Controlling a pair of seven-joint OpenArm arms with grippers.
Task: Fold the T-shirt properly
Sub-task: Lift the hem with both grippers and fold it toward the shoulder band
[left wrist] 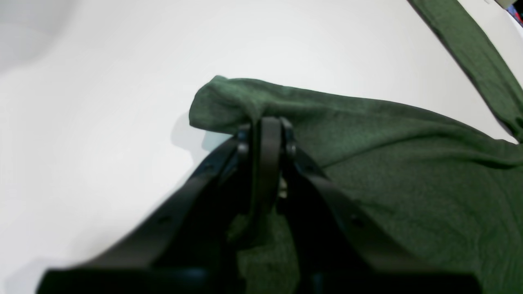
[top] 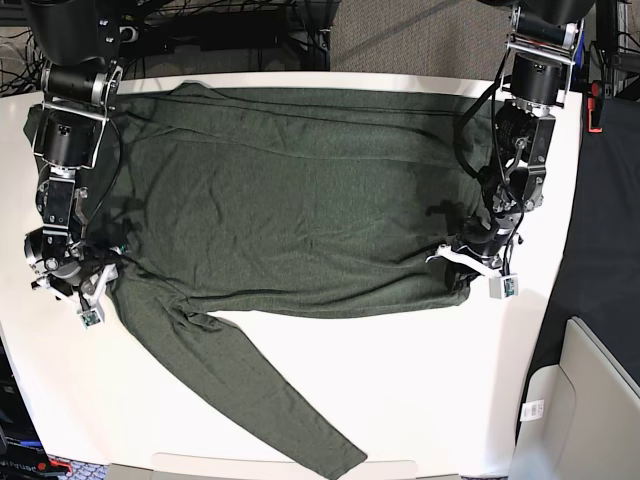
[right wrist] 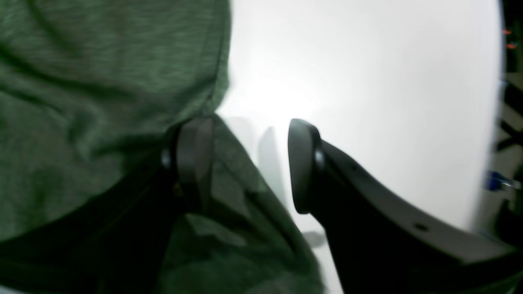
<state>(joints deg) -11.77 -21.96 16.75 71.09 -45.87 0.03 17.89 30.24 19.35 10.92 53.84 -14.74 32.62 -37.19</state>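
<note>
While the left gripper [left wrist: 265, 130] jaws pinch the T-shirt [top: 300, 200], the right gripper [right wrist: 249, 163] jaws gape apart.

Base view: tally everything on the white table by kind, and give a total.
Olive-green long-sleeved T-shirt: 1
Total: 1, on the white table

White counter [top: 420, 380] fills the view; dark cables [top: 250, 30] lie behind it, grey panel [top: 590, 400] just beside its corner.
</note>
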